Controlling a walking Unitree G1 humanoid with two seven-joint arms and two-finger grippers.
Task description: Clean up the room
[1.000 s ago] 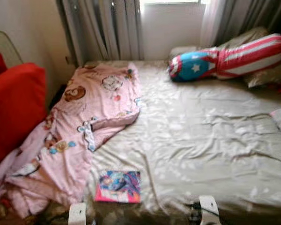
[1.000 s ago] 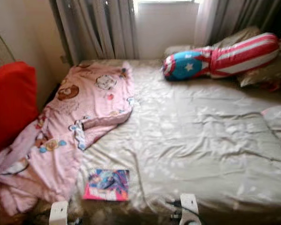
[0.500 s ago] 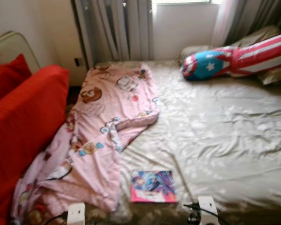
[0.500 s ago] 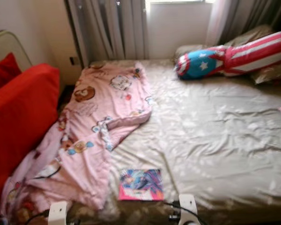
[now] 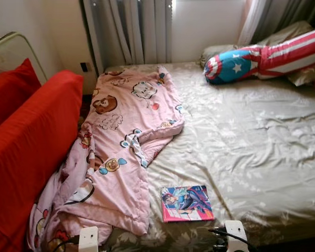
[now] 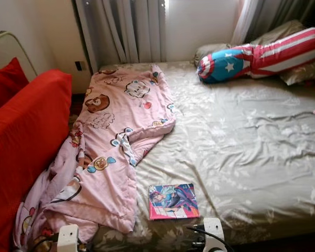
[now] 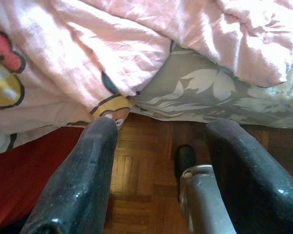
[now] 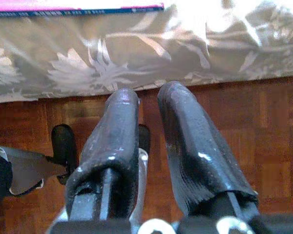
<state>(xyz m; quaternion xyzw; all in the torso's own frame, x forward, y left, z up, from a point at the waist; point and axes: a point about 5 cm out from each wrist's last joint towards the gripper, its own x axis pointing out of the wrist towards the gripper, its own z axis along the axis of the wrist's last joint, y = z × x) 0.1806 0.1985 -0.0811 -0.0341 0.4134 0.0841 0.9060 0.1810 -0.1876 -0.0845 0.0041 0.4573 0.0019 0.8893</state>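
Book [image 5: 187, 203] lying at the bed's [image 5: 262, 136] near edge, beside the blanket [image 5: 121, 157].
Left gripper [image 7: 161, 161] hanging wide open, right gripper [image 8: 149, 146] nearly closed (both well above the floor); I'd be opening the right before reaching flat.

A home bedroom (lived-in): bed [image 5: 262, 136]; pink quilt [image 5: 121, 152]; curtains [image 5: 131, 29].

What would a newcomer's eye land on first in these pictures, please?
Probably the rumpled pink cartoon-print blanket, spilling off the bed's left side toward the big red cushions. Next, the star-and-stripes bolster pillow at the far right by the curtains, and the colourful thin book lying flat near the bed's near edge.
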